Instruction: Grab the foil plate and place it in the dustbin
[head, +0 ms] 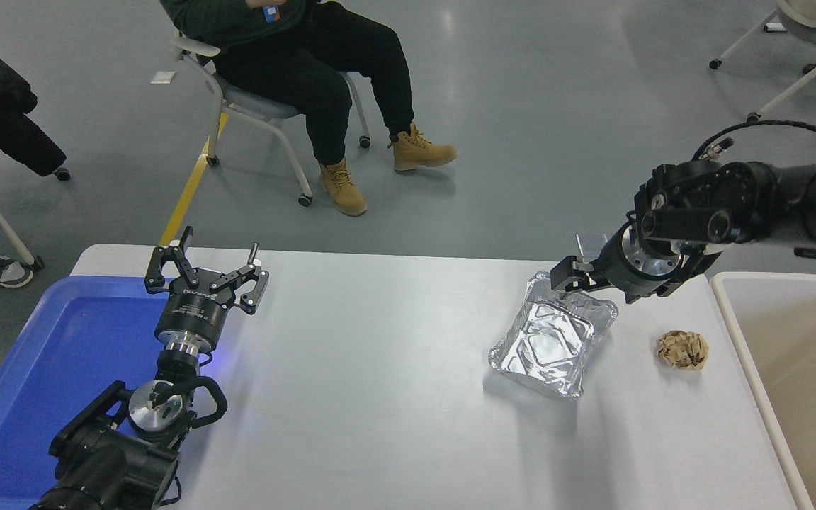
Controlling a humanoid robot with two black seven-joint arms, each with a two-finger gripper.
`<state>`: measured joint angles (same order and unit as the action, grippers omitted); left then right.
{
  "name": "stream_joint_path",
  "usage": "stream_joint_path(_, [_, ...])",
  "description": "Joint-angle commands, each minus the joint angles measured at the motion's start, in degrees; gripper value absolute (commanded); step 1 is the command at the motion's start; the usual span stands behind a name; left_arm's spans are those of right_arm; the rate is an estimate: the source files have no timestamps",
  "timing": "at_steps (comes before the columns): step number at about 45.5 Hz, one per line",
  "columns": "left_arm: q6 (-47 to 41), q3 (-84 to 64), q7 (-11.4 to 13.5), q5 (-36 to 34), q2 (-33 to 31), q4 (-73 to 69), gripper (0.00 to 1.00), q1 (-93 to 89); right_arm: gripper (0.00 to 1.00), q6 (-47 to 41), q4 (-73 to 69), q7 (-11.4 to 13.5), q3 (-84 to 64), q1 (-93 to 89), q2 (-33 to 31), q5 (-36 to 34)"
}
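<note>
The foil plate (553, 340), a shiny silver rectangular tray with a crinkled rim, lies on the white table (380, 397) right of the middle, its inside up. My right gripper (578, 282) reaches in from the right and hangs at the plate's far rim, open and empty; only one finger (565, 275) shows plainly. The beige dustbin (741, 352) with a white rim stands off the table's right edge. My left gripper (204, 270) is parked, open, at the lower left.
A small brown crumpled paper ball (682, 349) lies between the plate and the dustbin. A blue tray (40, 382) sits at the table's left end under the left arm. A person (323, 64) sits on a wheeled chair beyond the far edge.
</note>
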<state>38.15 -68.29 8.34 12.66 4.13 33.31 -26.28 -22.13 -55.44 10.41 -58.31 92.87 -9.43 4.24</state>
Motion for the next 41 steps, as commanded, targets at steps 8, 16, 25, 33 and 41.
stream_joint_path(8, [0.1, 0.0, 0.0, 0.0, 0.0, 0.0, 0.99, 0.0, 1.0, 10.0, 10.2, 8.3, 0.5, -11.7, 4.8, -15.0])
stream_joint_path(16, [0.1, 0.0, -0.1, 0.0, 0.0, 0.0, 0.99, 0.0, 1.0, 13.9, 14.2, 9.8, 2.5, -17.7, 5.0, -15.0])
stream_joint_path(25, [0.1, 0.0, 0.0, 0.0, 0.0, 0.0, 0.99, 0.0, 1.0, 14.8, 16.8, 9.7, 4.6, -20.4, 5.0, -15.0])
stream_joint_path(33, [0.1, 0.0, -0.1, 0.0, 0.0, 0.0, 0.99, 0.0, 1.0, 14.8, 19.2, 9.4, 5.0, -22.3, 5.0, -14.9])
stream_joint_path(41, [0.1, 0.0, 0.0, 0.0, 0.0, 0.0, 0.99, 0.0, 0.97, 14.9, 21.1, 8.9, 5.0, -24.4, 5.6, -14.4])
